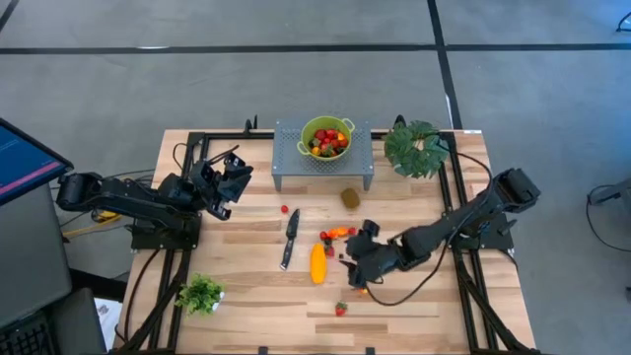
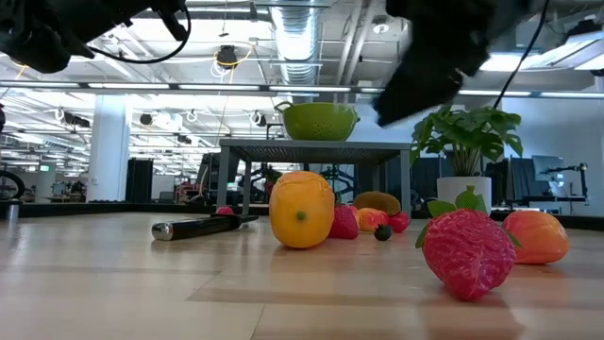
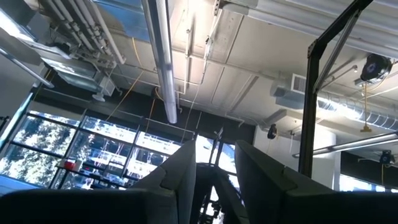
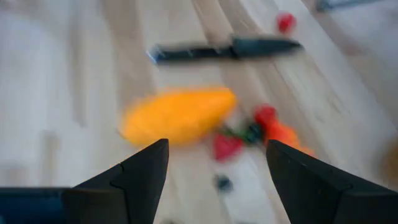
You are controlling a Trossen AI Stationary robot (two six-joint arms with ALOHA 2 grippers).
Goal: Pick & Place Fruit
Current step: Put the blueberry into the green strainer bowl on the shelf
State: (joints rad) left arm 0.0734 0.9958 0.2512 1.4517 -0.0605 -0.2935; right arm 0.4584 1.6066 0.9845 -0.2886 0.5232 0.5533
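Observation:
Loose fruit lies on the wooden table: a long yellow-orange fruit (image 1: 317, 263) (image 4: 180, 115), a brown kiwi (image 1: 350, 197), a red ball (image 1: 284, 209), a strawberry (image 1: 340, 309) (image 2: 467, 250) and a small red and orange cluster (image 1: 335, 235). More fruit fills the green bowl (image 1: 325, 137) on a grey perforated stand (image 1: 296, 163). My right gripper (image 1: 353, 264) (image 4: 216, 146) hangs open above the table, just right of the yellow-orange fruit, slanting down at it with nothing between its fingers. My left gripper (image 1: 229, 177) (image 3: 214, 168) waits at the far left, pointing up, its fingers a little apart and empty.
A black-handled knife (image 1: 290, 237) lies left of the yellow-orange fruit. One leafy plant (image 1: 419, 148) stands at the far right and a smaller one (image 1: 200, 293) at the near left. An orange piece (image 1: 361, 289) lies under the right arm. Bare wood runs along the near edge.

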